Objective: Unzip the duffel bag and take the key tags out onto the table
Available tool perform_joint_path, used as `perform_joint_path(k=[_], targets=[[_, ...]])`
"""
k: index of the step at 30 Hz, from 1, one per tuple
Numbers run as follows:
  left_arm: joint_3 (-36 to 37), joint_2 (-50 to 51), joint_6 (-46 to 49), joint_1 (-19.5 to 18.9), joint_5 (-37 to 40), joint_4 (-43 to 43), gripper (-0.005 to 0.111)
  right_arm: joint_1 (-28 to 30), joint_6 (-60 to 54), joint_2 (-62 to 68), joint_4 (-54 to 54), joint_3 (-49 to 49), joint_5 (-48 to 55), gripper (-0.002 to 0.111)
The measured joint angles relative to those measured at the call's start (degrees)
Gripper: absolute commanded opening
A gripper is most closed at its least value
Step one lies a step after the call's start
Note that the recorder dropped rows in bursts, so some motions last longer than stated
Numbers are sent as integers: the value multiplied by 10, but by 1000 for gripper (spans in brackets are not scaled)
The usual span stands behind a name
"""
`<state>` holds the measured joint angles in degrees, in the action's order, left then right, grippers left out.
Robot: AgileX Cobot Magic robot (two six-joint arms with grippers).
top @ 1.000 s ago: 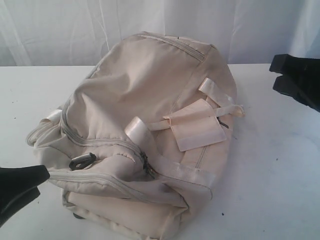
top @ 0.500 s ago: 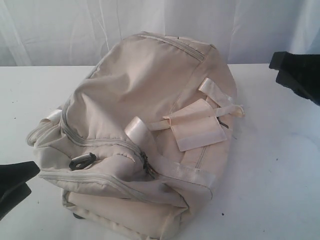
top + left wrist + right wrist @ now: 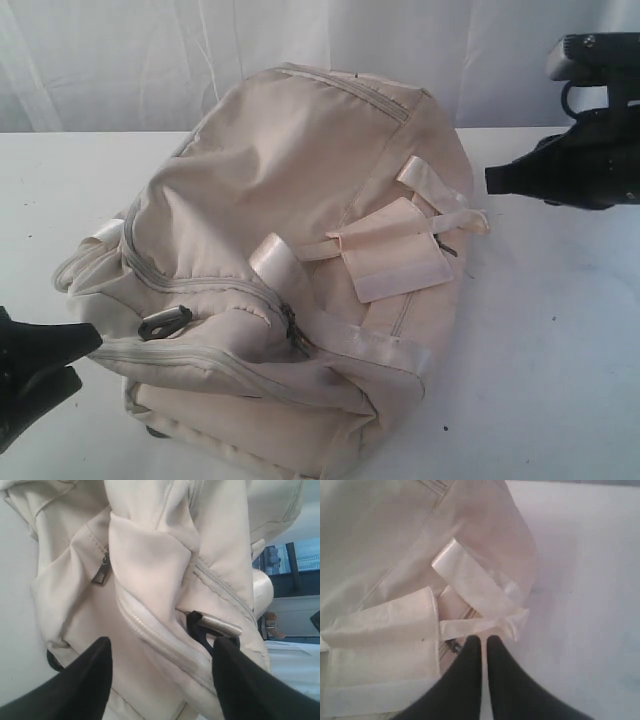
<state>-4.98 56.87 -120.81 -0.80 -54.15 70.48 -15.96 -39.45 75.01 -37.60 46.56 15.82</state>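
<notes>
Right hand, narrow and empty, just swung toward the duffel bag; left hand gapes wide by the zipper pull, nothing unzipped yet.

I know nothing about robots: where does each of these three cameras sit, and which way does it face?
Exterior view: off the arms, looking down at the large soft cream fabric duffel bag on the flat white table; the black left tool and right tool show.
Left wrist view: on the left arm, facing the bag's zippered end; open black fingers show.
Right wrist view: on the right arm, looking down at the bag's rectangular cream handle wrap; closed fingers show.
Shared: exterior and right wrist views both show that wrap.
</notes>
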Motion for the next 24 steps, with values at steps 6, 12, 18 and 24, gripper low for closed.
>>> perform_joint_path(k=[6,12,18,24], targets=[[-43,68,0,2,-1,2,62,0,-78,76,0,77,-68,79],[-91,148,9,74,39,-34,60,-27,-80,216,-18,190,-82,79],[-108,169,18,87,42,-47,37,-65,-86,343,-26,337,-99,79],[-108,169,25,87,63,-48,17,-80,-91,400,-26,413,-102,79]])
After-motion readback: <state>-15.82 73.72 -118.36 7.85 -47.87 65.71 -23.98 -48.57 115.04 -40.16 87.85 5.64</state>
